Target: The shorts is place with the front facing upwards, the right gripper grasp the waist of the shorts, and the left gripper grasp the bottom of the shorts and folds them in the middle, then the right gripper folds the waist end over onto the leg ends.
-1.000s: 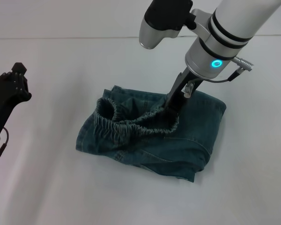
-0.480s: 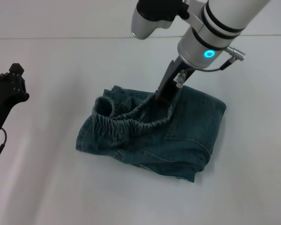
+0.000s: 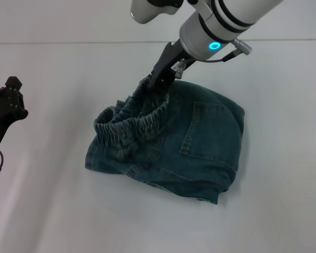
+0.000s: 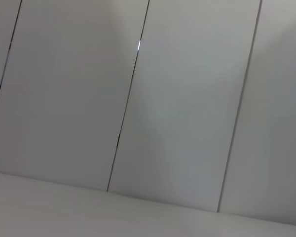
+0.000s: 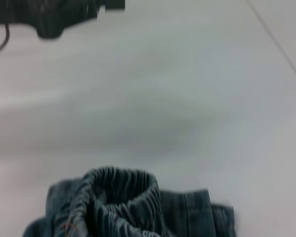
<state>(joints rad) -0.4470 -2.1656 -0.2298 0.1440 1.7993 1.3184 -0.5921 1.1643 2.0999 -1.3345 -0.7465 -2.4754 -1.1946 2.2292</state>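
Observation:
The blue denim shorts (image 3: 205, 137) lie bunched in the middle of the white table, a back pocket facing up. My right gripper (image 3: 159, 80) is shut on the ruffled elastic waist (image 3: 129, 126) at the far side of the pile and holds that end up off the table. The right wrist view shows the waist (image 5: 116, 190) as a gathered loop just below the camera. My left gripper (image 3: 8, 103) hovers at the table's left edge, well away from the shorts. I cannot pick out the leg ends in the pile.
The white table (image 3: 52, 211) surrounds the shorts. In the right wrist view the left gripper (image 5: 54, 17) shows as a dark shape far off. The left wrist view holds only pale wall panels (image 4: 177, 108).
The right gripper has risen and moved left and away with the waist, pulling the band up and over the pile. The left gripper has drifted slightly left.

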